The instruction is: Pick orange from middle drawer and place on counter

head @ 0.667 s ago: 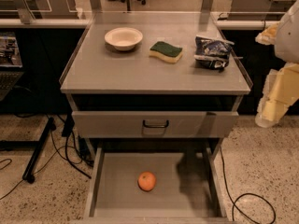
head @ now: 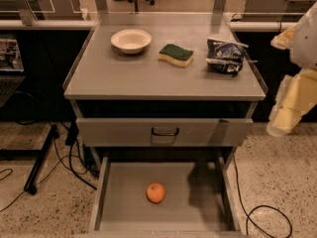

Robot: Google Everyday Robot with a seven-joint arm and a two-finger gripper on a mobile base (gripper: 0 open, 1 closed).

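The camera view looks down on a gray cabinet. Its middle drawer (head: pixel 113 195) stands pulled open at the bottom of the frame. The orange (head: pixel 156 193) lies alone on the drawer's flat floor, near the centre and apart from every low wall.

Above it, a shut drawer front (head: pixel 114 132) carries a small black handle (head: pixel 165 132).

On the counter (head: pixel 148 81) the back row holds an empty white bowl (head: pixel 131 40) at left, a green-and-yellow sponge (head: pixel 176 54) in the middle and a dark crumpled bag (head: pixel 225 55) at right. The front half is bare up to its raised rim.

The robot's pale arm (head: pixel 299 90) hangs at the right edge. Its gripper (head: pixel 279 124) is beside the cabinet's right front corner, off the counter and well apart from the orange. It is spread open.
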